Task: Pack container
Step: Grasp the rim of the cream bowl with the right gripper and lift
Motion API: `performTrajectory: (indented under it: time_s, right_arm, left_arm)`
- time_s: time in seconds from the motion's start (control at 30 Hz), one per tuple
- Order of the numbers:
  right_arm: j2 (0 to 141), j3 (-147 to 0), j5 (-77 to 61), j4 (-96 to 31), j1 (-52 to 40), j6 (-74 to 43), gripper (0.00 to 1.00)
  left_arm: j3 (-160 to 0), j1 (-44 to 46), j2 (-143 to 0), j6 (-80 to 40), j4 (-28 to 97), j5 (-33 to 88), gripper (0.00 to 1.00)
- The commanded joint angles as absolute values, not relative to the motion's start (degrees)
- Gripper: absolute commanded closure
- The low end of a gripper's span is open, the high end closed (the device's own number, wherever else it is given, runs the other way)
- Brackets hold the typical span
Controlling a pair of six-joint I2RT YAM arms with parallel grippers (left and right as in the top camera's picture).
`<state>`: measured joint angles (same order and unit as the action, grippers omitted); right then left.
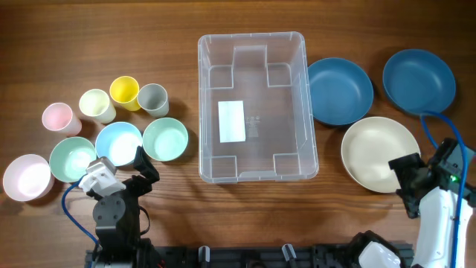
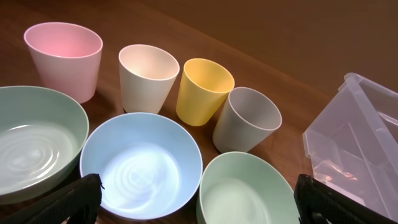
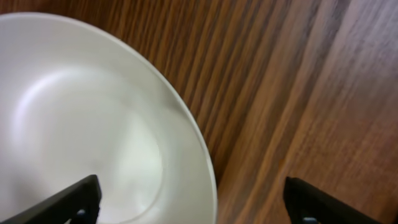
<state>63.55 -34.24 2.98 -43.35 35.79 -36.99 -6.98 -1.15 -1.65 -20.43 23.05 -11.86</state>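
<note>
The container [image 1: 282,119], a large clear plastic bin, is standing in the middle of the table, and through it only its moulded base and a white label [image 1: 231,121] are showing. At its 9 o'clock four cups are standing upright in an arc: pink [image 1: 59,117], cream [image 1: 95,104], yellow [image 1: 124,91] and grey [image 1: 152,98]. Below them bowls are sitting close together: pink [image 1: 27,176], green [image 1: 72,158], light blue [image 1: 119,141] and a second green [image 1: 165,138]. At the container's 3 o'clock two dark blue plates [image 1: 339,90] [image 1: 419,80] are lying, with a cream plate [image 1: 381,152] at its 4 o'clock. The left gripper [image 1: 123,173] is hanging at 6 o'clock of the light blue bowl, jaws wide apart, holding nothing. The right gripper [image 3: 193,199] is hovering with jaws wide apart across the cream plate's rim, one finger over the plate and one over the wood; whether it is touching the plate I cannot tell. The wrist views are cutting off the fingers, and the right one is blurred.
</note>
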Motion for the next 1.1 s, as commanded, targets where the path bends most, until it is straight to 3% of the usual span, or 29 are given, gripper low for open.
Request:
performTrajectory:
  time_s: [0.0,0.13,0.17,0.3,0.43,0.63,0.87,1.07]
  right_arm:
    - [63.7,-30.3,1.6,-40.2,36.0,-37.9,0.11]
    - [64.6,-25.1,1.6,-33.7,36.0,-37.9,0.23]
    - [65.2,-24.1,1.6,-32.6,36.0,-37.9,0.36]
    - [65.1,-24.1,1.2,-32.6,36.0,-38.1,0.66]
    - [63.0,-24.1,1.2,-33.7,36.0,-37.5,0.82]
    - [55.7,-27.5,1.2,-40.1,36.0,-37.4,0.96]
    - [48.6,-41.3,-3.4,-48.5,35.9,-32.5,0.96]
    - [52.1,-56.8,-17.1,-51.1,32.3,-25.3,0.96]
  left_arm:
    - [-6.9,-1.4,-1.1,-19.9,22.9,-10.9,0.0]
    - [-6.9,-1.4,-1.1,-19.9,22.9,-10.9,0.0]
    - [-6.9,-1.4,-1.1,-19.9,22.9,-11.0,0.0]
    - [-6.9,-1.4,-1.1,-19.9,22.9,-11.0,0.0]
    - [-6.9,-1.4,-1.1,-19.9,22.9,-10.9,0.0]
    - [-6.9,-1.4,-1.1,-19.9,22.9,-10.9,0.0]
    - [-6.9,-1.4,-1.1,-19.9,22.9,-10.9,0.0]
    - [-6.9,-1.4,-1.1,-19.9,22.9,-10.9,0.0]
